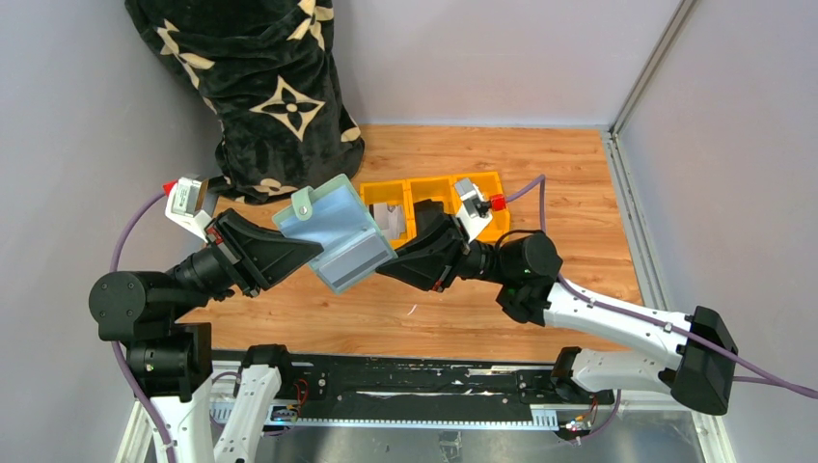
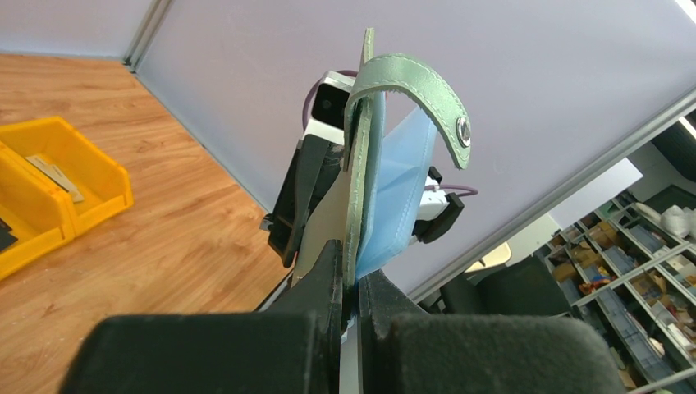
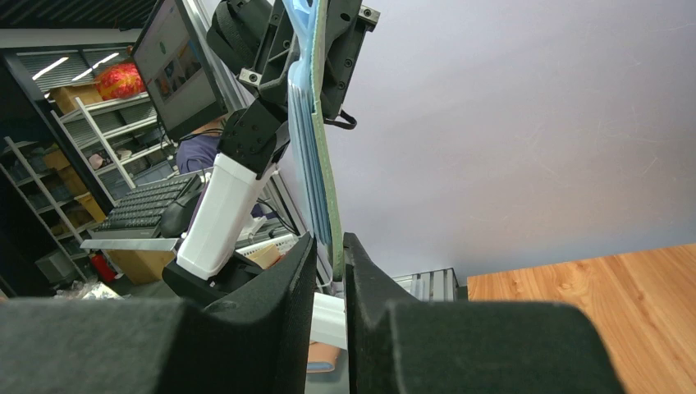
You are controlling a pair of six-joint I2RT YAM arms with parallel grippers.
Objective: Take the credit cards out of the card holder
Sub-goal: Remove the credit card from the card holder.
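The sage-green card holder [image 1: 333,234] hangs open in the air between my two grippers, with its snap tab [image 1: 303,204] up and its blue sleeves facing the camera. My left gripper [image 1: 307,249] is shut on its left edge. In the left wrist view the jaws [image 2: 351,275] pinch the green cover [image 2: 358,180] beside the blue sleeves [image 2: 402,189]. My right gripper [image 1: 388,262] is slightly open around the lower right edge. In the right wrist view [image 3: 331,250] the green edge [image 3: 328,164] runs between the jaws. A pale card [image 1: 391,221] lies in the yellow tray.
A yellow three-compartment tray [image 1: 439,185] sits on the wooden table just behind the grippers; it also shows in the left wrist view [image 2: 78,176]. A black patterned fabric bag [image 1: 260,87] stands at the back left. Grey walls enclose the table.
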